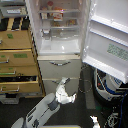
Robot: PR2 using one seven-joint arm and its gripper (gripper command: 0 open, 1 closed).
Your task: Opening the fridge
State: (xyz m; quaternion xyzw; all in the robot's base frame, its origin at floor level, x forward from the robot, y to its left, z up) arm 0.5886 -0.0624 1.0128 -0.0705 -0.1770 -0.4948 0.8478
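The tall white fridge (pixel 60 50) stands upright, door swung wide toward the exterior view's right; gripper (pixel 67 97) state unclear.

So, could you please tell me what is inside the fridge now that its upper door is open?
The fridge shows white shelves with several small items on the upper ones; the picture is too blurred to name them. The two lower drawers are closed, so their contents are hidden.

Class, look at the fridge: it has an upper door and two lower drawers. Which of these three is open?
The upper door is open, swung out to the exterior view's right, baring the shelves. The two lower drawers sit shut, flush with the front.
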